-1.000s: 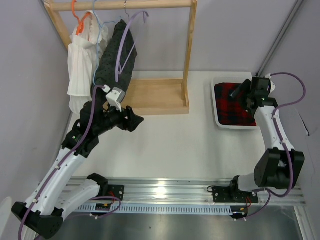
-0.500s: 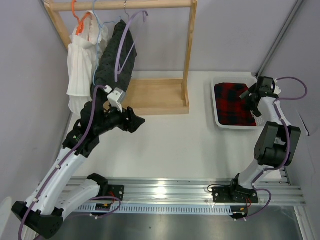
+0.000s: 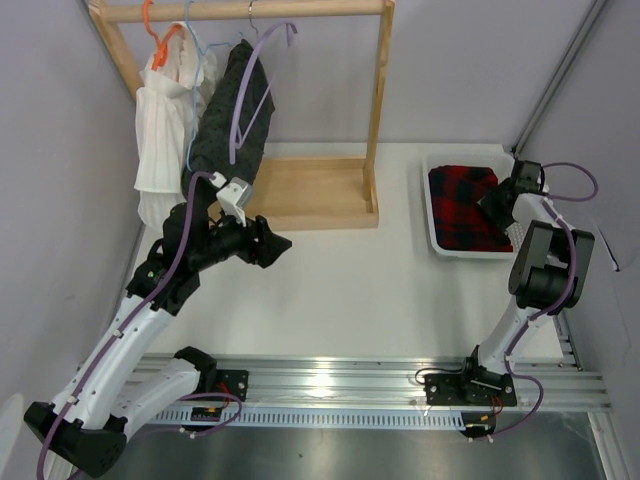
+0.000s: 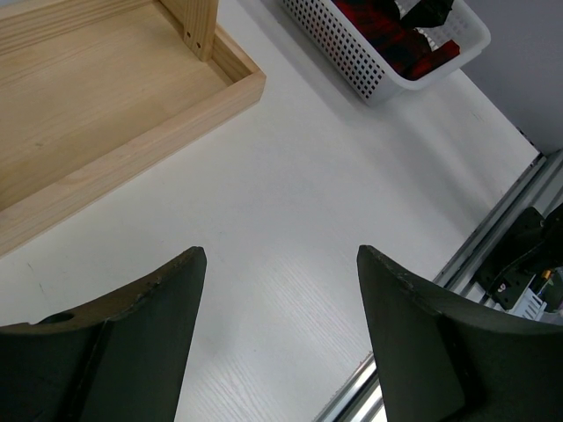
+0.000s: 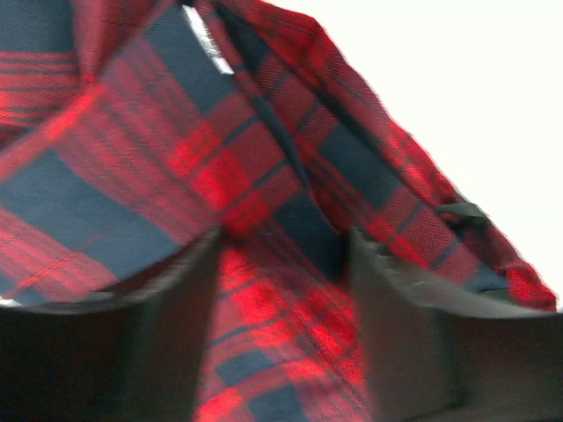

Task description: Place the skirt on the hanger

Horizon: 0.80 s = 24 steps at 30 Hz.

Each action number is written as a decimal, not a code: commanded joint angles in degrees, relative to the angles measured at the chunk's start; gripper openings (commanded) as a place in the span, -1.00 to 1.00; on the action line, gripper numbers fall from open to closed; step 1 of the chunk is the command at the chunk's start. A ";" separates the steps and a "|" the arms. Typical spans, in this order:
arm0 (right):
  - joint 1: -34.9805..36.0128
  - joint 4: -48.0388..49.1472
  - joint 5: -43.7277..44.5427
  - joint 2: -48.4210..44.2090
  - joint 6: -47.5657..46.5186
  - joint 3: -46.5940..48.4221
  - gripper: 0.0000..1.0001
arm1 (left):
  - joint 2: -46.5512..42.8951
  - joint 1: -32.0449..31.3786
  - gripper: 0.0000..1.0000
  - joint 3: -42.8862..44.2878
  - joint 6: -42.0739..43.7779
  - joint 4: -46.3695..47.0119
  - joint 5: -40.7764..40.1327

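right gripper: fingers part-way apart and sunk into checked cloth, with a fold lying between them. The view is blurred, and I cannot tell whether they pinch it.
skirt: crumpled in the white basket at the table's far right. Its right edge is hidden under the right gripper and wrist.
left gripper: jaws spread wide with nothing between them, hovering over the table. The fingers, table, rack base and basket show in the wrist view.
hanger: lilac, hooked on the wooden rail, lying against the dark dotted garment. Its lower part is hard to follow.
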 commanded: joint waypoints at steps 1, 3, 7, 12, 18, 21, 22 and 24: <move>-0.20 3.83 -2.38 -2.77 0.01 1.60 0.05 | -0.46 -0.32 0.51 -0.25 -0.29 1.50 1.07; -0.20 3.14 -2.73 -3.13 -0.25 2.56 -0.48 | -0.37 -0.32 0.50 -0.25 -0.55 1.68 1.16; -0.20 2.52 -3.87 -5.06 -0.25 5.28 -0.99 | 0.16 -0.32 0.50 0.19 -0.55 1.77 1.33; -0.11 2.08 -5.80 -8.57 0.01 7.84 -1.00 | 0.42 -0.32 0.49 0.28 -0.55 1.77 1.24; 0.76 3.48 -9.41 -14.90 -0.07 12.48 -1.00 | 0.68 -0.32 0.48 0.02 -0.73 1.77 1.59; 2.43 2.78 -8.88 -17.10 -1.13 16.96 -1.00 | 0.60 -0.32 0.48 0.19 -0.73 1.77 1.60; 2.87 3.04 -8.97 -17.80 -1.65 17.85 -1.00 | 0.60 -0.32 0.48 0.36 -0.73 1.77 1.42; 3.92 3.75 -9.85 -19.29 -2.10 19.61 -1.00 | 0.68 -0.32 0.48 0.37 -0.73 1.77 1.33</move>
